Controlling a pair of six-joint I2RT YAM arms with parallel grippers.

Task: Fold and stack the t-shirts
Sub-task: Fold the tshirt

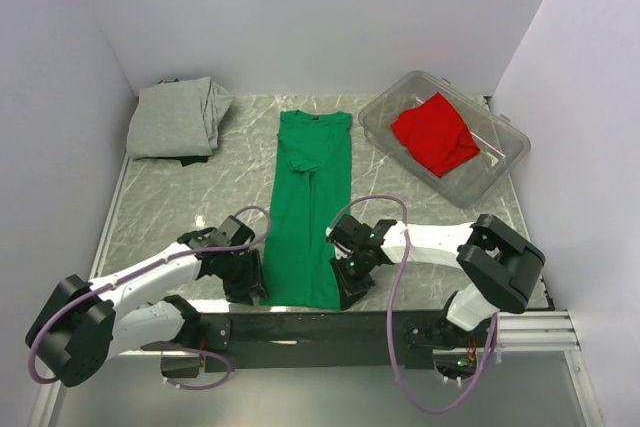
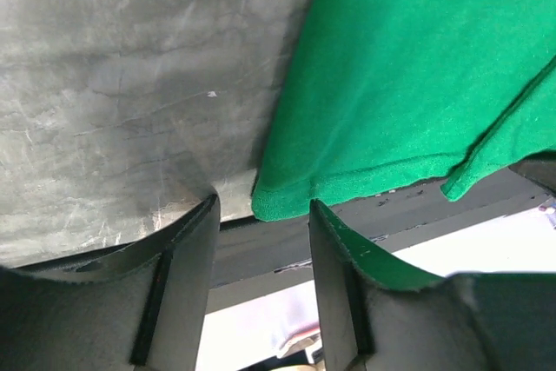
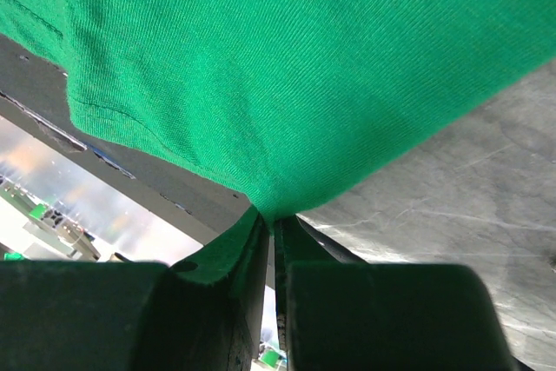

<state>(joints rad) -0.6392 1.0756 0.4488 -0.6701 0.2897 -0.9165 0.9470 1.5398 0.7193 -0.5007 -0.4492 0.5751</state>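
The green t-shirt (image 1: 308, 202) lies folded into a long narrow strip down the middle of the table, collar at the far end. My left gripper (image 1: 250, 290) is open at the strip's near left corner (image 2: 265, 202); the corner sits at the gap between its fingers (image 2: 195, 241), not pinched. My right gripper (image 1: 350, 287) is shut on the strip's near right corner (image 3: 269, 202). The red t-shirt (image 1: 433, 133) lies crumpled in the clear plastic bin (image 1: 505, 152) at the back right. The grey t-shirt (image 1: 175, 119) lies folded at the back left.
The table's near edge and a dark strip (image 2: 408, 215) run just under the green shirt's hem. White walls close in the table on three sides. A dark item (image 1: 190, 158) peeks out under the grey shirt.
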